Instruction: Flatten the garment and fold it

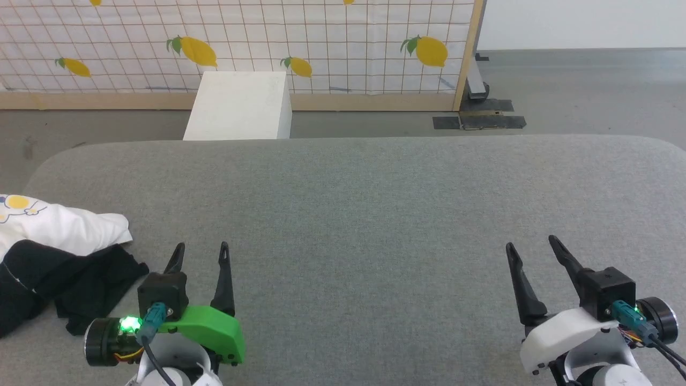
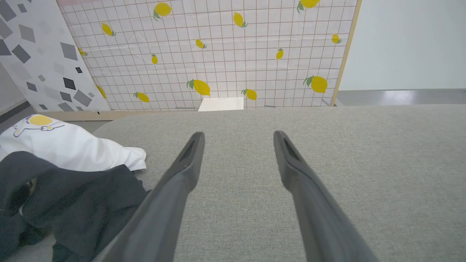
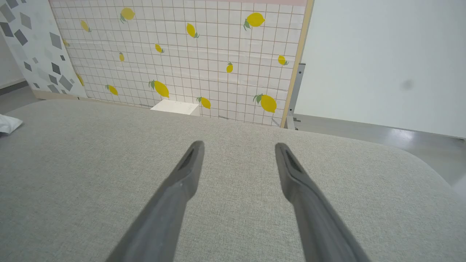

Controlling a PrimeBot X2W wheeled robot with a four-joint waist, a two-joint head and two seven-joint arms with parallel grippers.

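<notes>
The garment (image 1: 59, 230), a white shirt with black sleeves, lies bunched in a heap at the left edge of the grey fabric-covered table (image 1: 375, 214), on the near side, partly cut off by the frame.

Status: judged from the heap, neither flattening nor folding has begun, and both steps remain.

The left gripper (image 1: 202, 245) sits just right of the heap, jaws spread wide, holding nothing. The right gripper (image 1: 530, 242) rests well apart at the near right, likewise wide and empty.

No writing is legible. Only a yellow cartoon print (image 1: 16, 203) shows on the white cloth.
</notes>
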